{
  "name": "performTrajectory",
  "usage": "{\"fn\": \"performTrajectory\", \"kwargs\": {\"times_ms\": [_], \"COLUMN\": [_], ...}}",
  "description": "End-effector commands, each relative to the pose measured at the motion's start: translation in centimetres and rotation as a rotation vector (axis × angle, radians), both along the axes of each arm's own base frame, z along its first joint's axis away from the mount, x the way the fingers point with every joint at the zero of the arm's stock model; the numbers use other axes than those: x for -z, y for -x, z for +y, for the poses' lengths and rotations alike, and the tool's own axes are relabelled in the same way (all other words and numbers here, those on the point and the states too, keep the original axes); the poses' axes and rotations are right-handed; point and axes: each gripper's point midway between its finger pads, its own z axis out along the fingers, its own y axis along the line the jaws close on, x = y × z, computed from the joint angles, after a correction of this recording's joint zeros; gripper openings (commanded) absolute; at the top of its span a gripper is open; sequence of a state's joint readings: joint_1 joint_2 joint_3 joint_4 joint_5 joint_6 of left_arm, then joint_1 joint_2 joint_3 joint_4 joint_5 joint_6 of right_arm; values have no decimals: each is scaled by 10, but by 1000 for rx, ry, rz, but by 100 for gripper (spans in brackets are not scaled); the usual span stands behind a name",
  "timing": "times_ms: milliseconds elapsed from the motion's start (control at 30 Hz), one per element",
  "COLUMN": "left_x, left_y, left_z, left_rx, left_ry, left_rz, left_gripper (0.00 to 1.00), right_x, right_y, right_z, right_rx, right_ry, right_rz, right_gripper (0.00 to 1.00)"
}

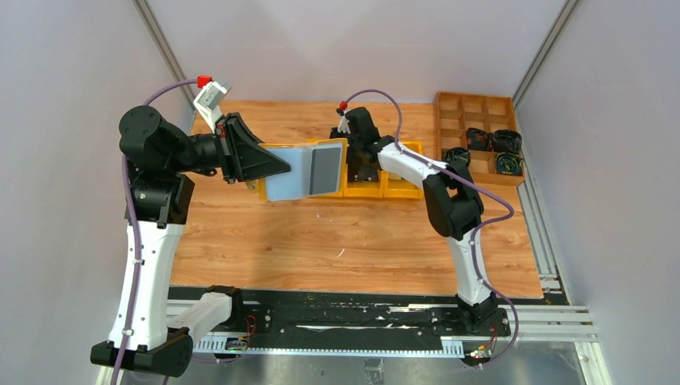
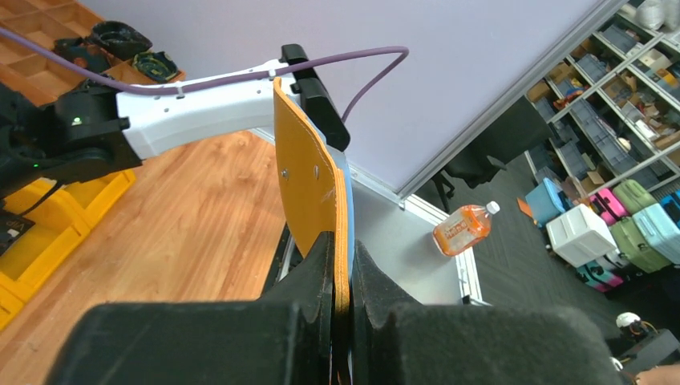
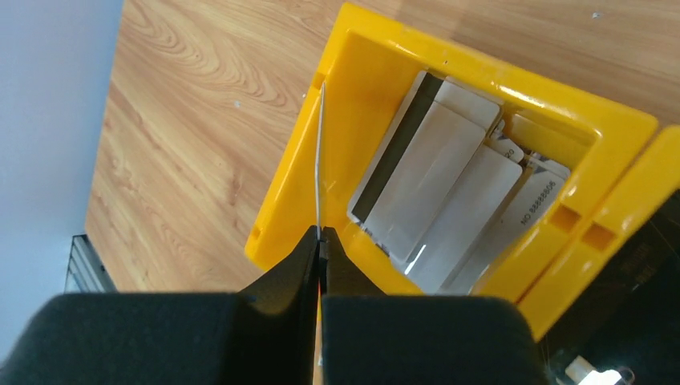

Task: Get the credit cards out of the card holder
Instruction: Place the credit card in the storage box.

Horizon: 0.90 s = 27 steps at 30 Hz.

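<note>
Woodgrain covers the whole counter [image 1: 321,241], a warm orange-brown laminate boxed in by pale lilac-grey walls [image 1: 72,64] on three sides. Aluminium rails [image 1: 553,273] run along its right edge, and a black base plate [image 1: 337,309] at the front carries both arms.

At the back right corner sits a brown wooden divided tray [image 1: 465,108] with a few black round parts [image 1: 493,140] in its compartments. Just left of it is a row of bright yellow plastic bins [image 1: 385,188].

The left end effector [image 2: 343,257] is clamped on the left edge of the mustard-yellow folding card holder [image 1: 289,172] and holds it up off the counter, just left of the bins. The holder is spread open with its pale inner face and a darker grey panel turned upward.

The right end effector [image 3: 320,241] is pinched tight on a thin pale card [image 3: 319,160], seen edge-on and reaching toward the left wall of one yellow bin [image 3: 449,64]. Whether the card touches that wall I cannot tell. Inside that bin lie several silvery-grey cards [image 3: 433,184], overlapping and fanned out; one shows printed digits.

Past the open side of the enclosure the room shows a grey floor with an orange drink bottle [image 2: 461,228] on the light grey ledge beside it. There are also pink, teal and white hard cases [image 2: 633,216] and racks of storage shelves [image 2: 609,88] packed with small boxes.
</note>
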<state>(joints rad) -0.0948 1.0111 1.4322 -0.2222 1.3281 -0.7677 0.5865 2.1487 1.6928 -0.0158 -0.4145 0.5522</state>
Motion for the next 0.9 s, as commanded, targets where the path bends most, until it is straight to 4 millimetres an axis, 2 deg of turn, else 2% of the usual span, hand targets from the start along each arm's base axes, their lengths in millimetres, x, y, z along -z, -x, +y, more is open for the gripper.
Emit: {"fn": "performTrajectory", "kwargs": {"times_ms": [0,133,233,300,400,533,667,700,767,867], "left_x": [7,12,14,16,18,20,19,18,19,19], "left_y": [2,0,-2,-2,-1,-2,-2,-1,-2,-2], "left_z": [1,2,1,2,2,2,2,2,2,2], "left_rx": [-1,-7,-8,-7,-7,-6,-7,-5,-7,-7], "left_ry": [-17,-26,-28,-32,-39,-43,-42,-42,-43,-45], "left_rz": [-17,-23,-20,-24,-37,-34,-43,-47,-52,-68], "left_gripper": [0,0,0,0,0,0,0,0,0,0], "right_x": [19,32,34,33,25,-2,-69,-95,-133,-185], "right_y": [-2,0,1,1,-1,-3,12,24,51,106], "right_z": [7,7,11,13,11,0,-13,-15,-15,-25], "right_rx": [12,35,36,32,40,60,40,1,-94,-286], "right_ry": [79,103,91,89,96,122,76,16,-111,-318], "right_rz": [20,23,31,30,14,-52,-171,-207,-247,-313], "right_gripper": [0,0,0,8,24,39,49,53,59,63]}}
